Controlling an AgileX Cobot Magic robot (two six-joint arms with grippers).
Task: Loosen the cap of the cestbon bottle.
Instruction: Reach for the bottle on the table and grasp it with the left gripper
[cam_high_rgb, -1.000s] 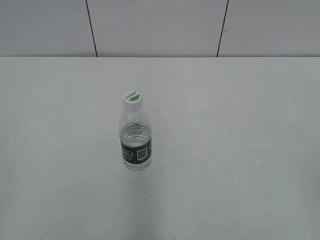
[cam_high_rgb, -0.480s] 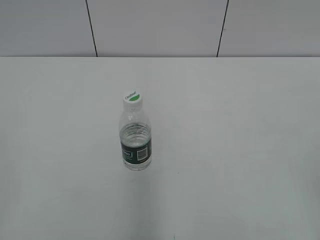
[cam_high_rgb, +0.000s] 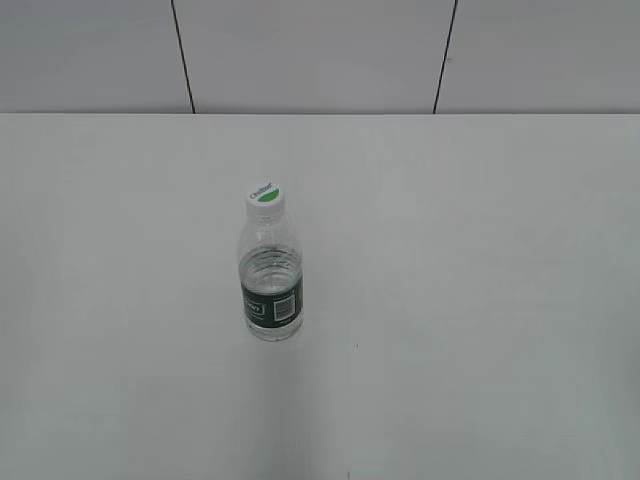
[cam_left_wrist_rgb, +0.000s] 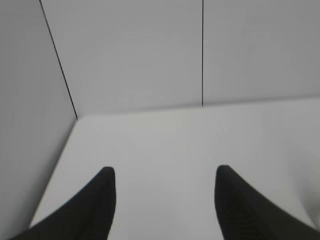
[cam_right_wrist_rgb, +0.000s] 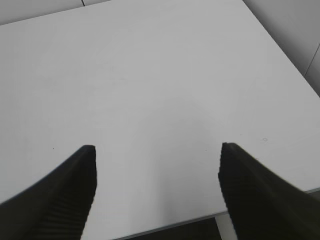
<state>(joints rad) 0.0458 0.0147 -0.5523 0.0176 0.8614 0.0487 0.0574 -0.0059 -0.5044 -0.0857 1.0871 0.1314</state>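
The cestbon bottle (cam_high_rgb: 270, 275) stands upright on the white table, left of the middle in the exterior view. It is clear and ribbed, with a dark green label band and a white barcode patch. Its white cap (cam_high_rgb: 267, 197) with a green half-disc sits on top. No arm shows in the exterior view. My left gripper (cam_left_wrist_rgb: 165, 172) is open and empty over bare table near a wall corner. My right gripper (cam_right_wrist_rgb: 156, 149) is open and empty above the table near its edge. The bottle shows in part, blurred, at the right edge of the left wrist view.
The white table (cam_high_rgb: 480, 250) runs back to a grey panelled wall (cam_high_rgb: 320, 50) with dark seams. The table's edge (cam_right_wrist_rgb: 170, 227) and a dark gap below it show in the right wrist view. A wall stands close on the left in the left wrist view (cam_left_wrist_rgb: 25, 100).
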